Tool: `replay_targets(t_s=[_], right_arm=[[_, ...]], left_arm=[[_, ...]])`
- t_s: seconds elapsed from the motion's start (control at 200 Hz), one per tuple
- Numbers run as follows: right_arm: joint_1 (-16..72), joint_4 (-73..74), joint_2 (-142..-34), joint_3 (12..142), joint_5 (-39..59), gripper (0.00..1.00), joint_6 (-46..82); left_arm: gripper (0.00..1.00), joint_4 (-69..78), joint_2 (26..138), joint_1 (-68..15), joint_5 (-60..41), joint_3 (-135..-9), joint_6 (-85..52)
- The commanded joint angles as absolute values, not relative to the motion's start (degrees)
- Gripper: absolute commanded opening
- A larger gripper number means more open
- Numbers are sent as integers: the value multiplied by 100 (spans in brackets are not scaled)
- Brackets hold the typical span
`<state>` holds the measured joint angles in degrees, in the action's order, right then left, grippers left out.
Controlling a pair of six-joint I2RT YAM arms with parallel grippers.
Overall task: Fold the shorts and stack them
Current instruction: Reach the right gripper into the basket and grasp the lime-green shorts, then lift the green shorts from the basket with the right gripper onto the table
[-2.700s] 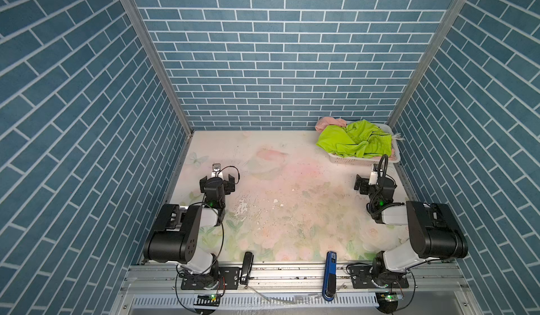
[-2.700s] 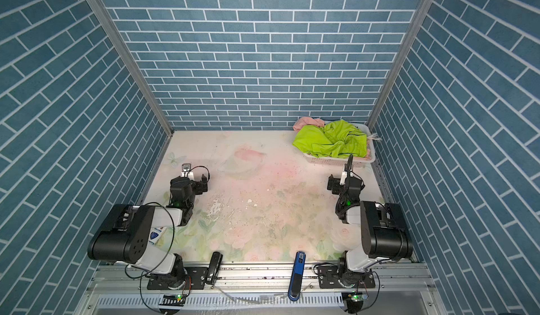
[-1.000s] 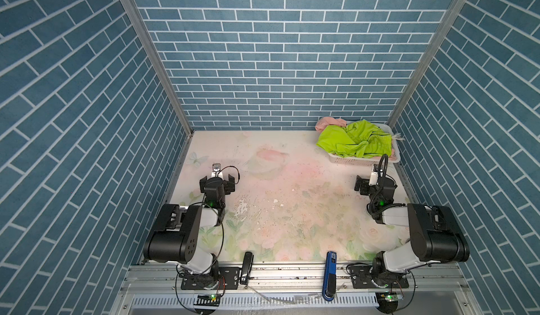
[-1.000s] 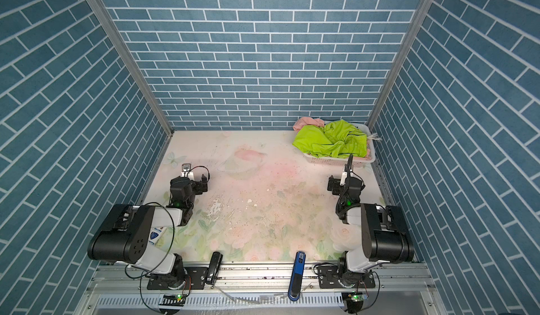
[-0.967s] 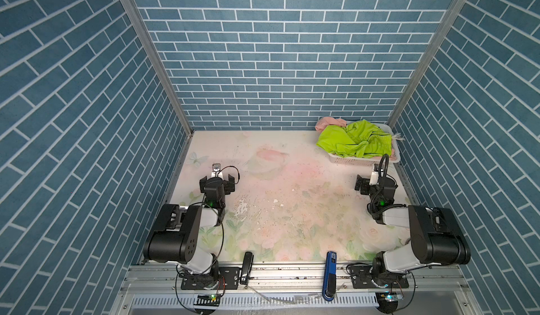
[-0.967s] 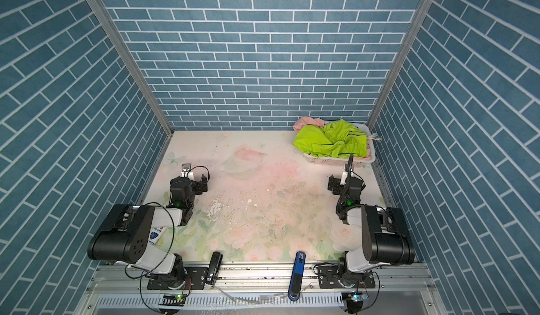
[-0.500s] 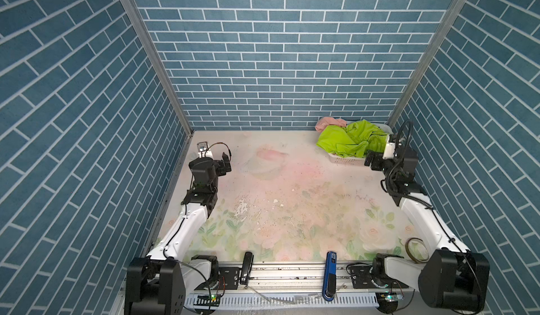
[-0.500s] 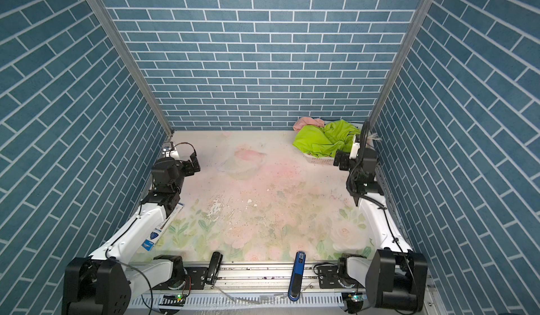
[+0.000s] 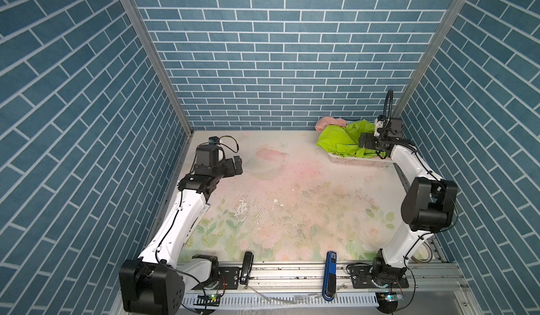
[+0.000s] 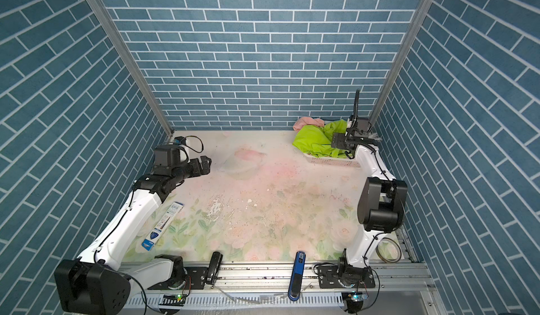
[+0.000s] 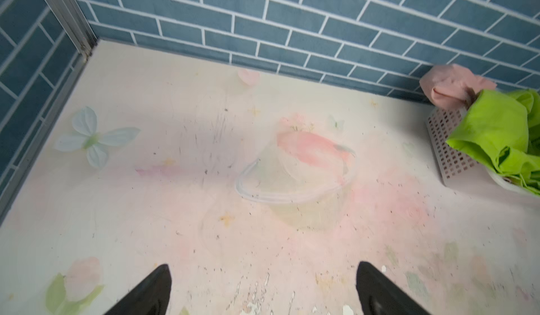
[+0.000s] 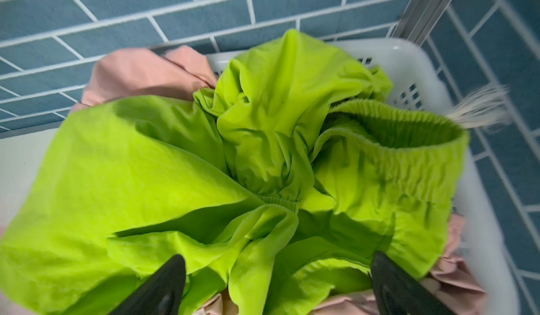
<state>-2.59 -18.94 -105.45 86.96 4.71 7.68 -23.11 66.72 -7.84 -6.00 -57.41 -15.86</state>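
Note:
The lime-green shorts (image 9: 336,141) (image 10: 314,142) lie crumpled in a white perforated basket (image 9: 356,161) at the back right, their gathered waistband (image 12: 403,129) showing. The salmon-pink shorts (image 9: 328,122) (image 12: 140,74) lie under and behind them. My right gripper (image 9: 362,142) (image 12: 277,264) hovers open just over the green fabric, its jaws wide apart with nothing between them. My left gripper (image 9: 236,164) (image 11: 263,269) hangs open and empty above the bare floral table at the back left. From there the green shorts (image 11: 496,129) and pink shorts (image 11: 450,85) show far off to the side.
Blue brick walls close in at the back and both sides. A blue tool (image 9: 330,272) and a black one (image 9: 247,265) sit on the front rail. A pen package (image 10: 163,226) lies under the left arm and a tape roll (image 10: 387,250) at the front right.
Both arms have unfolded from their rest near the front and reached toward the back. The right gripper has come over the basket; the left one has swung toward the middle.

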Motion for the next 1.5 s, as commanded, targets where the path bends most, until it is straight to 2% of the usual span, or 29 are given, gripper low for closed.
replay_targets(t_s=[0.0, 0.185, 0.235, 0.295, 0.325, 0.38, 0.445, 0.59, 0.95, 1.25, 1.495], right_arm=[[-272, -2018, -10855, 8855, 1055, 95, 1168], [-273, -1411, -11169, 8623, 1463, 85, 1446], [-279, -1215, -11203, 8571, 1549, 77, 1509], [-276, -1149, -11294, 8653, 1671, 61, 1542], [-277, -1186, -11342, 8724, 1723, 50, 1555], [-278, -1249, -11390, 8836, 1787, 23, 1556], [-275, -1228, -11333, 8868, 1802, 0, 1556], [-264, -1107, -10847, 8858, 1807, 0, 1579], [-226, -1246, -9692, 9516, 2609, 0, 1976], [-123, -1635, -9601, 10998, 3124, 0, 2181], [156, -2054, -10178, 13001, 3924, 0, 2496]], left_arm=[[100, -2738, 6517, -826, -681, -5782, -1635], [100, -3172, 6473, -826, -551, -6049, -1724], [100, -3186, 6456, -827, -675, -6064, -1749], [100, -3156, 6460, -826, -812, -6056, -1778], [100, -3149, 6468, -828, -833, -6048, -1785], [100, -3157, 6498, -827, -836, -6060, -1784], [100, -3319, 6537, -826, -768, -6169, -1750], [100, -3719, 6480, -831, -696, -6363, -1627], [100, -3792, 6086, -826, -698, -6205, -1622], [100, -3631, 6117, -833, -846, -6155, -1661], [100, -3706, 6001, -829, -827, -6111, -1636]])
